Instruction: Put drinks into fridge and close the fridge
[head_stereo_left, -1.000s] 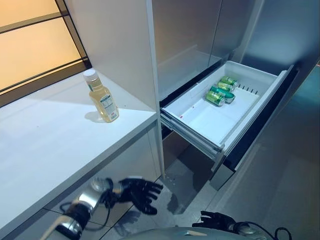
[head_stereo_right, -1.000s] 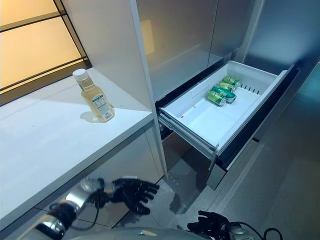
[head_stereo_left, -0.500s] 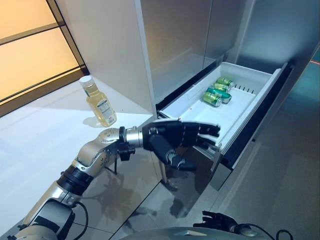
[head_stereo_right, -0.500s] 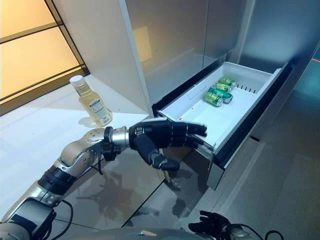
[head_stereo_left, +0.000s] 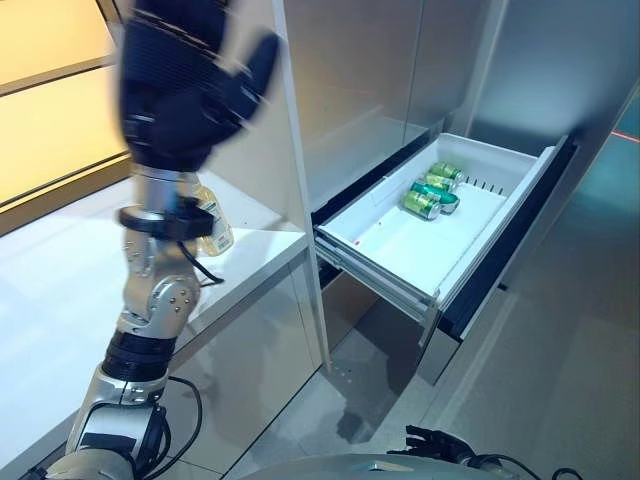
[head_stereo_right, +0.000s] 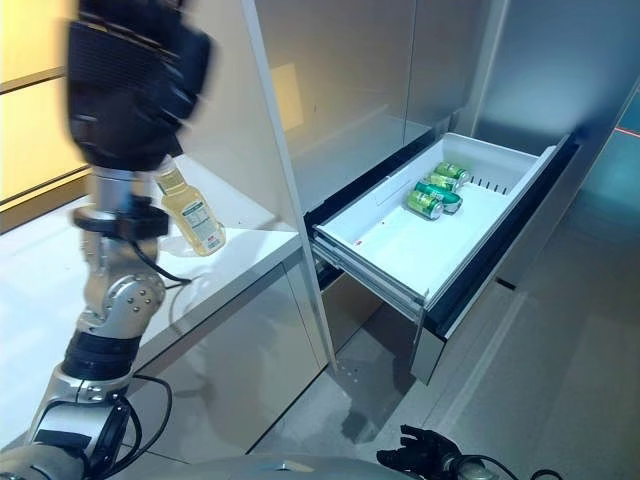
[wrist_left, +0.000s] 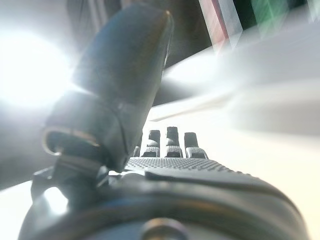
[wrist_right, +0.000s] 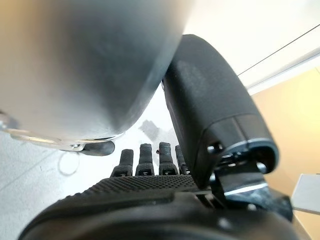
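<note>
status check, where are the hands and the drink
Left robot hand raised, open, empty. Right robot hand low, idle, empty. Clear plastic bottle of yellow drink standing on white counter, untouched. White fridge drawer open, green cans inside, path clear.

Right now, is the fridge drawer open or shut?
Open. The drawer is pulled out from the fridge, so its white inside shows, with green cans lying at the back.

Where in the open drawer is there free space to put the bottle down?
The drawer is bare from its near wall up to the cans, which crowd the far end. The bottle stands on the counter, behind the raised left hand.
</note>
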